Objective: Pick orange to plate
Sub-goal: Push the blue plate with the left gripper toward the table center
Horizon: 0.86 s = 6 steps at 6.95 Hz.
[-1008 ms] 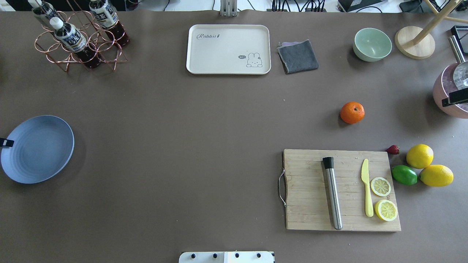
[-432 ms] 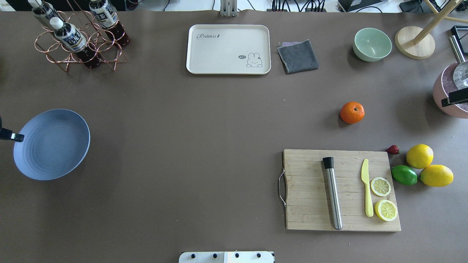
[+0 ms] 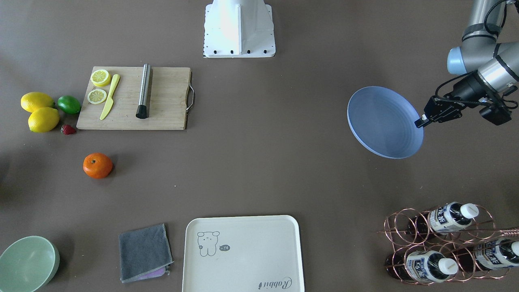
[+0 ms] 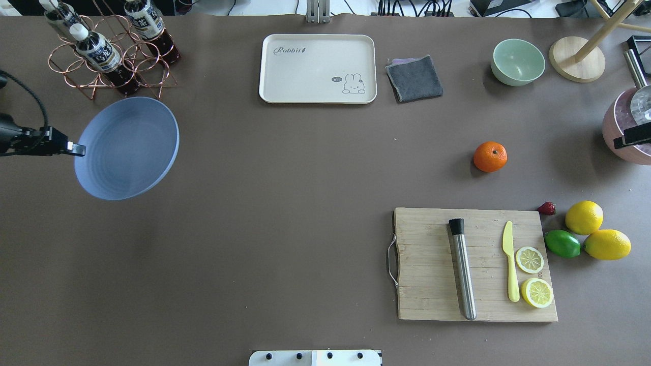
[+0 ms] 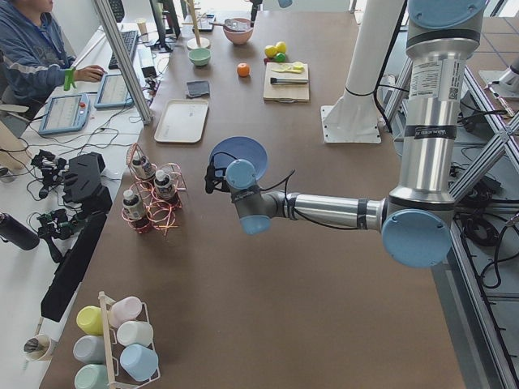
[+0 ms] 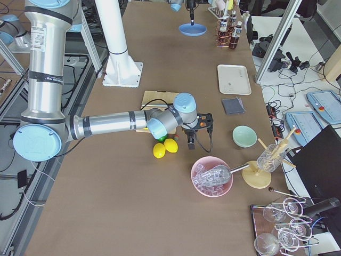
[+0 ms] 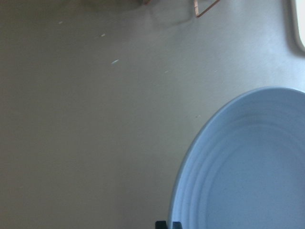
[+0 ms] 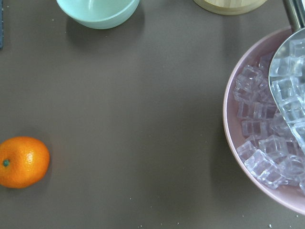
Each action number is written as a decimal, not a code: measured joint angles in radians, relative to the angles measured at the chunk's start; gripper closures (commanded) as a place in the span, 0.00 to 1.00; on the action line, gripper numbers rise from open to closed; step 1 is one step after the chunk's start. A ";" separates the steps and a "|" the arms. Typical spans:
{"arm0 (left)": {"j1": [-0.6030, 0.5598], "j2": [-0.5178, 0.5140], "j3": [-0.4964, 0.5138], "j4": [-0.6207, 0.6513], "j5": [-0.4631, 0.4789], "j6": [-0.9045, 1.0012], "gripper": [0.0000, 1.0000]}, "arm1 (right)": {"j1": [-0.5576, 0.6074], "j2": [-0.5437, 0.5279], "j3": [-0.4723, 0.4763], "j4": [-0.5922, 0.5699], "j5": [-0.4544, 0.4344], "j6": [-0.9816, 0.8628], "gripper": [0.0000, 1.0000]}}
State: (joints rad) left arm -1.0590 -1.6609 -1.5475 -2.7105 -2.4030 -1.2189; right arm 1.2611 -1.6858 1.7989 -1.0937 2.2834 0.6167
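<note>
The orange [image 4: 490, 156] lies alone on the brown table right of centre; it also shows as the orange [image 3: 97, 165] and the orange [image 8: 23, 162]. The pale blue plate [image 4: 127, 147] hangs tilted above the table at the far left, near the bottle rack. My left gripper [image 4: 76, 149] is shut on its left rim, also seen as the left gripper [image 3: 419, 121] and the plate [image 7: 248, 167]. Only a black part of my right gripper [image 4: 630, 137] shows, over the pink ice bowl, right of the orange. It is open.
A cutting board [image 4: 427, 300] carries a steel muddler, a yellow knife and lemon slices. Beside it lie two lemons [image 4: 584, 217], a lime and a strawberry. A cream tray [image 4: 318, 68], grey cloth, green bowl [image 4: 518, 61], pink ice bowl [image 4: 618, 127] and copper bottle rack [image 4: 109, 56] line the far side.
My left gripper has lifted the plate and carried it right and toward the far side, up near the bottle rack. The orange and the right arm have stayed put.
</note>
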 measured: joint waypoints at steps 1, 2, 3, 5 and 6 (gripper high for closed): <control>0.059 -0.065 -0.029 0.092 0.063 -0.018 1.00 | 0.000 0.000 -0.001 0.000 0.000 0.000 0.00; 0.138 -0.132 -0.068 0.213 0.149 -0.025 1.00 | 0.000 0.000 -0.002 0.000 -0.001 0.000 0.00; 0.231 -0.216 -0.104 0.366 0.250 -0.028 1.00 | 0.000 0.000 -0.003 0.000 -0.002 0.000 0.00; 0.395 -0.369 -0.110 0.556 0.418 -0.085 1.00 | -0.002 0.000 -0.004 -0.001 -0.005 0.000 0.00; 0.448 -0.418 -0.080 0.579 0.477 -0.108 1.00 | -0.004 0.000 -0.005 -0.001 -0.005 0.000 0.00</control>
State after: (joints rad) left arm -0.6110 -2.0787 -1.6273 -2.1310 -1.9263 -1.3265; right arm 1.2573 -1.6859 1.7938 -1.0952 2.2782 0.6166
